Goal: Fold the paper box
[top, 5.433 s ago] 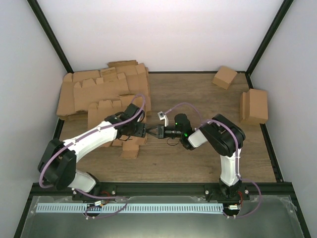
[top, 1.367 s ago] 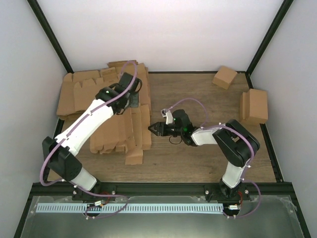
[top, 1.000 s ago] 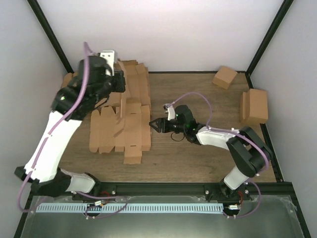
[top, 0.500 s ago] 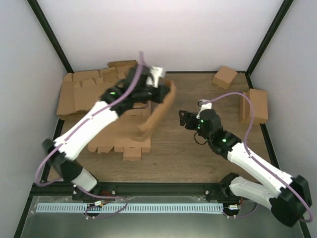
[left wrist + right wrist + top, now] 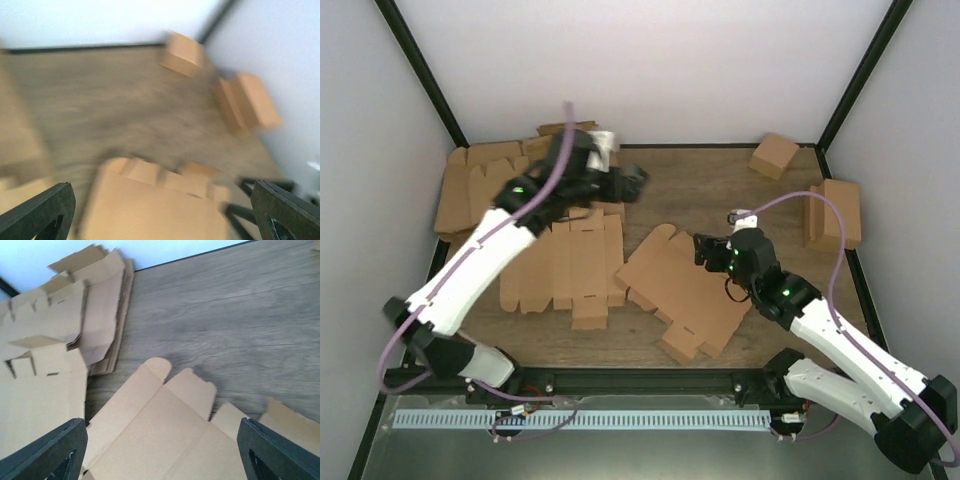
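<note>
Left hand (image 5: 628, 183) is hanging empty, fingers wide apart, above the stack of flat brown blanks (image 5: 490, 190), having just released the plain brown die-cut cardboard sheet (image 5: 685, 290). That sheet is now lying flat on the wood-grain counter (image 5: 720, 190), just beside the right hand (image 5: 705, 250), likewise spread. Matte scored panels and rounded tabs are still awaiting folding.

Blurred flat paper box (image 5: 160, 210) on wooden table (image 5: 110, 95); beyond, small brown box (image 5: 184, 54) and larger brown box (image 5: 250, 102).
</note>
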Robot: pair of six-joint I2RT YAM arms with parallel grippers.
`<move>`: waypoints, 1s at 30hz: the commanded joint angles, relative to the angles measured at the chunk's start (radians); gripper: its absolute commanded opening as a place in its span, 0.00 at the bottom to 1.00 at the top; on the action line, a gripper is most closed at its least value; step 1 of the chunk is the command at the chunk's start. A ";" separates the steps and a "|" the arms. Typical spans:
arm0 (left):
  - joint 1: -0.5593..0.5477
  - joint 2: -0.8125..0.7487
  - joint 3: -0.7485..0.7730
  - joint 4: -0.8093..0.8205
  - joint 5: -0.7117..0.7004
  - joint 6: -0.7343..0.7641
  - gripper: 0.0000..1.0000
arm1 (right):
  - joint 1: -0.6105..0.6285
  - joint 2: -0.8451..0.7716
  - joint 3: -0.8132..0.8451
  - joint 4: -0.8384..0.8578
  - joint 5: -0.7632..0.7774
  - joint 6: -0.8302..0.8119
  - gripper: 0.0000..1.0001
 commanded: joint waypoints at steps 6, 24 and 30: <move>0.556 -0.282 -0.487 -0.093 -0.100 -0.093 0.95 | -0.004 0.192 -0.010 0.142 -0.337 -0.072 0.83; 1.046 -0.528 -1.052 0.159 0.185 -0.333 0.91 | -0.003 0.189 -0.052 0.158 -0.441 -0.122 0.82; 1.042 -0.740 -1.087 -0.044 0.252 -0.540 0.92 | -0.004 0.181 -0.075 0.181 -0.431 -0.105 0.83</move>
